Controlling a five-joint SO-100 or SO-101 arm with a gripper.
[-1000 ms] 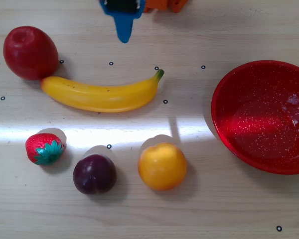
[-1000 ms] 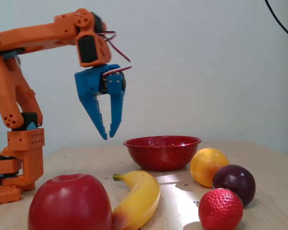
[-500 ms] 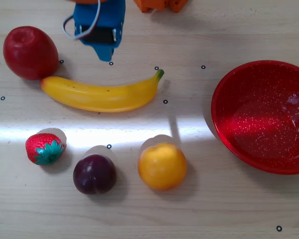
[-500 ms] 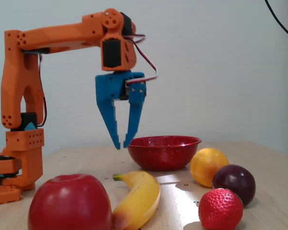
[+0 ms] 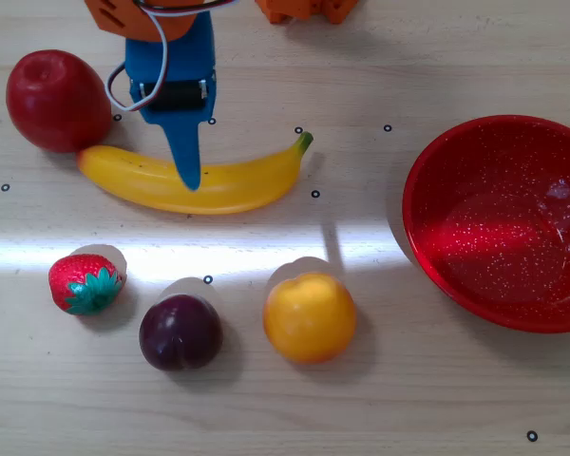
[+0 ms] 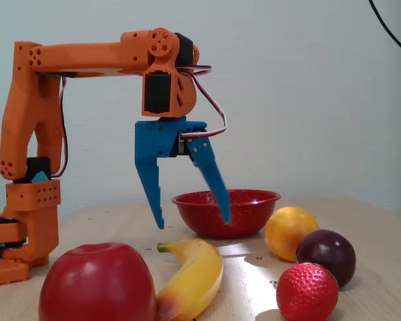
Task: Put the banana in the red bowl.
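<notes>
On the wooden table [image 5: 437,399], spread-open fingers [image 6: 191,222] hover above the banana [image 5: 195,182].

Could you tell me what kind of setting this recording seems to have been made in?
Probably a hobby or lab tabletop set up for robot practice: a pale wooden table against a plain wall, an orange printed arm with a blue gripper, and plastic toy fruit such as the banana beside a red bowl.
</notes>
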